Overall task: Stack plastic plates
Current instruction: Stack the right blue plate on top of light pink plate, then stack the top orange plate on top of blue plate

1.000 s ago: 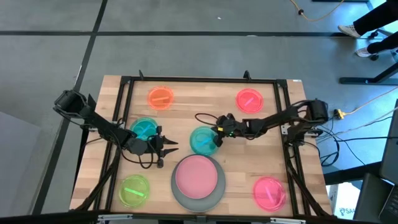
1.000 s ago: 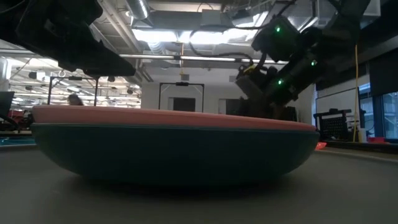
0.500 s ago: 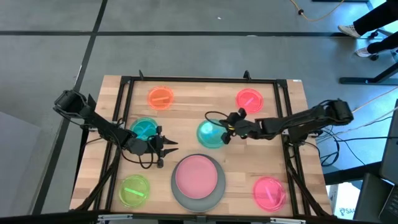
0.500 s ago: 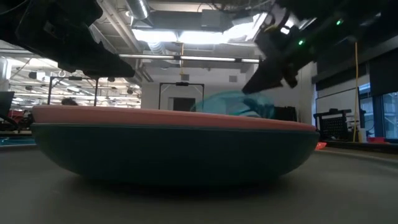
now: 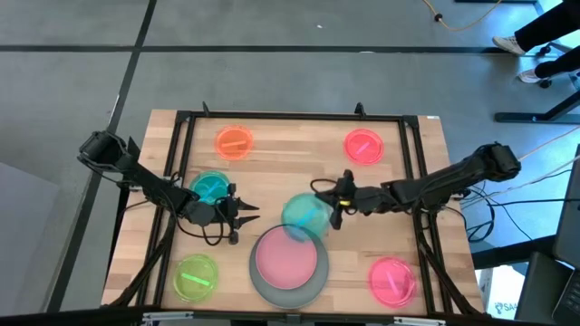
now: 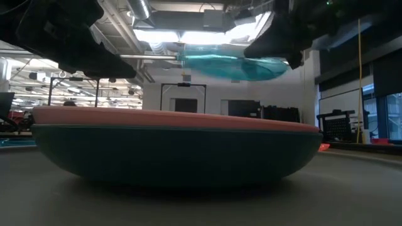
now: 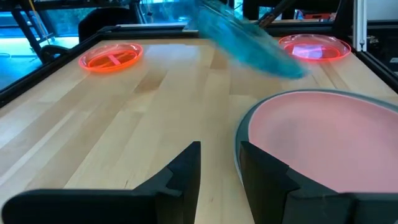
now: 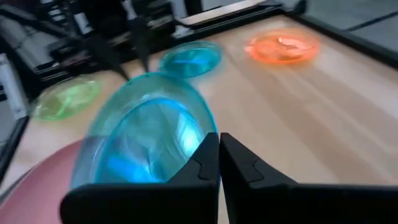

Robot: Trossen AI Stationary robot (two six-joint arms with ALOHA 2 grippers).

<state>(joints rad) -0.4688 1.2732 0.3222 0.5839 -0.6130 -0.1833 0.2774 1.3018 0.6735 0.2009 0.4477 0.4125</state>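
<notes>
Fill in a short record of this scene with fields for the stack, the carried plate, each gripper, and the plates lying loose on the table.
Stack: pale pink plate nested in large grey plate, table's near edge
Carried plate: teal plate, lifted, at the stack's far rim
Right gripper: shut on teal plate's rim
Left gripper: low over the table left of the stack, holding nothing
Loose plates: orange, second teal, lime-green, two hot-pink

Right pincer point(image 5: 333, 209) clamped shut mid-table, arm outstretched, left pincer point(image 5: 246, 215) parted, low
</notes>
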